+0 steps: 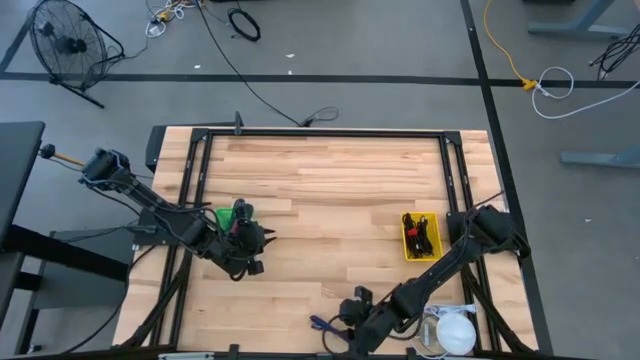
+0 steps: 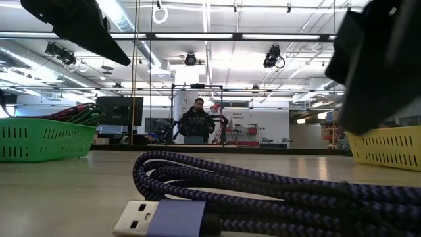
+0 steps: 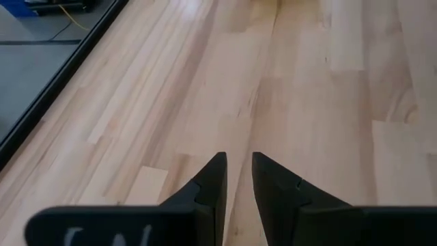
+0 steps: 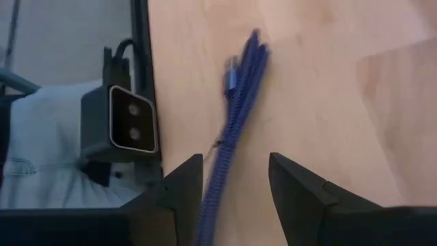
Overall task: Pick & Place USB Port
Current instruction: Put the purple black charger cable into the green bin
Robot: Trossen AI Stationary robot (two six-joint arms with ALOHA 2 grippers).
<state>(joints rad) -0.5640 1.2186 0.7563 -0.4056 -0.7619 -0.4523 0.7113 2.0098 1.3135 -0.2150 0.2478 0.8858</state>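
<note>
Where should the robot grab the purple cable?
Probably at the middle of the cable bundle, from above. It lies flat on the table, folded into a long narrow bunch, so the right pincer, open above it, could come down and close across its width.

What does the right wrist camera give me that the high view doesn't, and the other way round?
Only the right wrist view shows the right gripper open, above the purple cable, beside a small camera at the table edge. Only the high view shows the left gripper near the green basket, the yellow bin and a white roll. Both show the purple cable on the wooden table near its front edge.
</note>
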